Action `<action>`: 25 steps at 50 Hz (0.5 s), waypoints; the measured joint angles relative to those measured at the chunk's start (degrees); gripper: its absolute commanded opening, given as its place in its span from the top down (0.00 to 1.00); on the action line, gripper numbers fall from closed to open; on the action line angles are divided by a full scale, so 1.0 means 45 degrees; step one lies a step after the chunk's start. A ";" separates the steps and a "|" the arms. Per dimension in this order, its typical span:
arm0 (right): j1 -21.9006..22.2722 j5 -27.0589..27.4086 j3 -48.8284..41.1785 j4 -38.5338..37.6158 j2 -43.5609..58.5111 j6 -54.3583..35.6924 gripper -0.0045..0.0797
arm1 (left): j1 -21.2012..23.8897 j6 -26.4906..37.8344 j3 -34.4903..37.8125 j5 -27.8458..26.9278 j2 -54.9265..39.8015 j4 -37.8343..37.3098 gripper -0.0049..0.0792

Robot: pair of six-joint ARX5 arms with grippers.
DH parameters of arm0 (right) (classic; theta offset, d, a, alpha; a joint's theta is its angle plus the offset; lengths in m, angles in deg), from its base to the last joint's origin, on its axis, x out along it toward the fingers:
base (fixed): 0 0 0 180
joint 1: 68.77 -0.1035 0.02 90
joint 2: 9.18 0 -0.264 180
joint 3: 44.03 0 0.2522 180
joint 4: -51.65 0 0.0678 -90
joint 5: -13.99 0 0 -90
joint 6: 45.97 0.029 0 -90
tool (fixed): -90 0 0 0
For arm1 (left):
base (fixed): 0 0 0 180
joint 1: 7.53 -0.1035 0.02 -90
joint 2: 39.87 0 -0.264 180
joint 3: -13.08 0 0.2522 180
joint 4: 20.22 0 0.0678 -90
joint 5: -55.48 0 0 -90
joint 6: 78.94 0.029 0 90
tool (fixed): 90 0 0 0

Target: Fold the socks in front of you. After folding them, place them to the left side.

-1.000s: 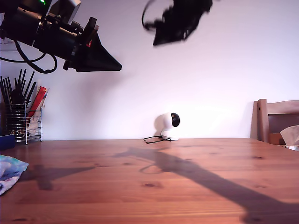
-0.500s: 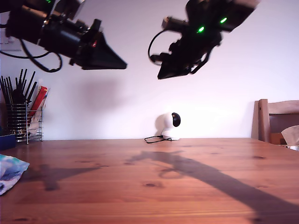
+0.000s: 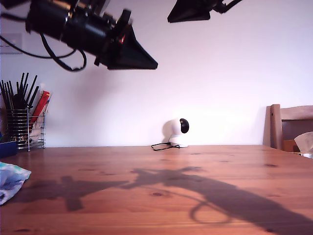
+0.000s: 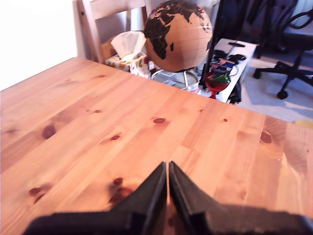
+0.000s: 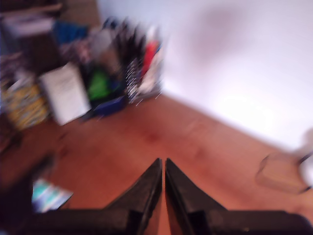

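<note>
The sock (image 3: 11,180), soft cloth printed pale blue, green and white, lies crumpled at the table's edge on the exterior view's left. The table (image 3: 161,196) is brown pine, knotty and smooth. My first gripper (image 4: 167,183) and my second gripper (image 5: 163,182) both hang high above the table, black wedge-shaped jaws pressed together on nothing. The second wrist view is blurred.

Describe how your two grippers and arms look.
My first gripper and my second gripper look alike: matte black, two wedge-shaped fingers tapering to a point. The arm at the exterior view's left is black too, with a looping black cable and a small red patch near its gripper.
</note>
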 measured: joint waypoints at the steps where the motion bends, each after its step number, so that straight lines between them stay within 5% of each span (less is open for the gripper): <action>1: -0.0010 -0.0053 -0.0131 0.0063 -0.0092 0.0000 0.96 | 0.0015 0.0000 0.0000 0.0019 0.0223 -0.0141 0.96; 16: -0.0865 -0.0053 -0.1234 0.0617 -0.2637 0.0058 0.96 | 0.0160 0.0073 0.0068 0.0345 0.3206 -0.1778 0.96; 25: -0.2001 0.1166 -0.2827 0.0476 -0.4007 0.0345 0.96 | 0.0257 0.0078 0.1229 0.0675 0.4595 -0.2414 0.96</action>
